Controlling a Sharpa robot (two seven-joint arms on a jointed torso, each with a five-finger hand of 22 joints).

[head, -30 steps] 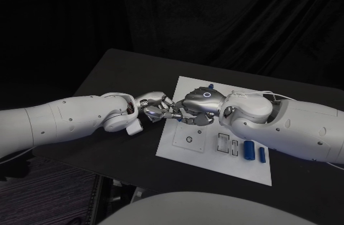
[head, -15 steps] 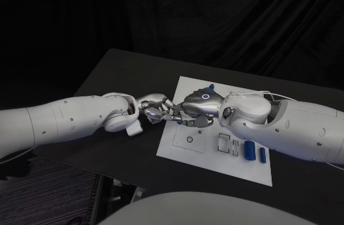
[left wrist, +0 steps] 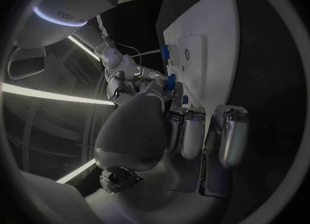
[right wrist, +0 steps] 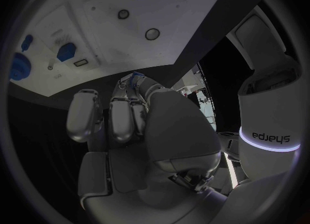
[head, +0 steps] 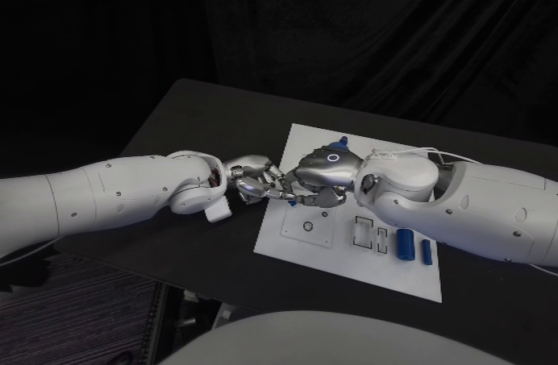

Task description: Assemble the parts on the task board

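Meeting over the white rectangular task board's (head: 349,256) left edge, both silver hands' fingers curl together.
Left hand (head: 254,180) and right hand (head: 320,176) touch around a small blue part (left wrist: 170,81); who grips it, I cannot tell.

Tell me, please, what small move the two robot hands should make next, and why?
Probably ease the small blue part down toward the white board. Both the left robot hand and the right robot hand meet fingertip to fingertip around it at the board's left edge, above the surface; who holds it is unclear.
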